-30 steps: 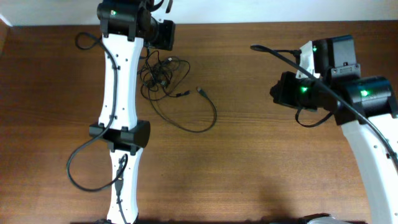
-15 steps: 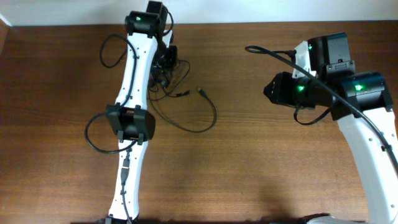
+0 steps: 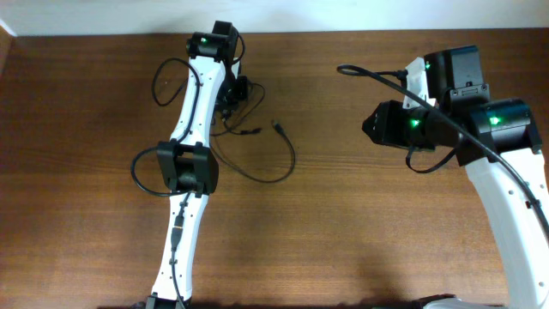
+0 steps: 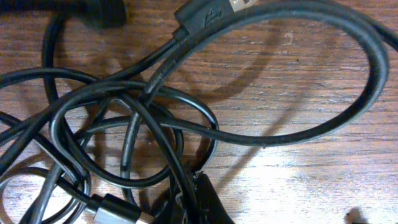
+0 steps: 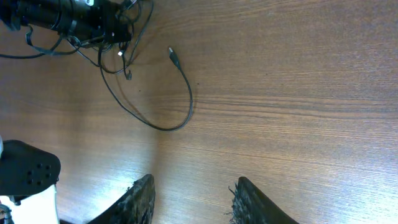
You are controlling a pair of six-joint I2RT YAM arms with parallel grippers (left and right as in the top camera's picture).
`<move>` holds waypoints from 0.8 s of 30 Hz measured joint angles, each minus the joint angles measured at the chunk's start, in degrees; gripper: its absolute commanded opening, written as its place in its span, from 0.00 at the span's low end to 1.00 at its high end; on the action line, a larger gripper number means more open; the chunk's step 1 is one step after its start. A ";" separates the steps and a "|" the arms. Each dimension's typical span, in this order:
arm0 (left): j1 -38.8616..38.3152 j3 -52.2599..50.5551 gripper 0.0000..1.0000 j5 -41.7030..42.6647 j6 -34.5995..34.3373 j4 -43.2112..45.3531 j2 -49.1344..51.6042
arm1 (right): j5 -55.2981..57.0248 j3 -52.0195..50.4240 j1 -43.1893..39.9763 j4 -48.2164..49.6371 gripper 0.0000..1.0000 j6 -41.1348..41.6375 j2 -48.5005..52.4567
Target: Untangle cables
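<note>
The cables (image 3: 230,110) lie bunched at the back left of the table. One loose strand (image 3: 273,174) loops out to the right and ends in a small plug (image 3: 276,125). My left gripper (image 3: 233,91) is down in the bunch. In the left wrist view it (image 4: 196,190) is closed with a thin black cord pinched between the fingers, among overlapping loops (image 4: 130,124) and a silvery plug (image 4: 118,213). My right gripper (image 5: 194,186) is open and empty above bare wood, well right of the cables (image 5: 115,46); it also shows in the overhead view (image 3: 371,127).
The wooden table (image 3: 343,240) runs to a white wall at the back. Thicker black arm cables (image 3: 137,172) (image 3: 377,73) loop beside the left arm and over the right arm. The left arm's middle joint shows at the lower left of the right wrist view.
My left arm has lowered and its gripper has come down into the cable bunch. The loose loop has shifted slightly. The right arm has barely moved.
</note>
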 measured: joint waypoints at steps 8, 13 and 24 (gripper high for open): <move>0.00 6.08 0.00 1.86 -0.02 -4.11 -1.38 | 0.02 0.00 0.00 0.07 0.44 -0.04 0.00; -0.28 6.40 0.00 8.81 0.52 -5.95 -11.39 | 0.02 0.00 0.00 0.68 0.47 -0.07 0.00; -8.00 6.91 0.00 12.83 0.68 -5.99 -24.04 | 0.02 0.00 0.00 0.87 0.47 -0.17 0.00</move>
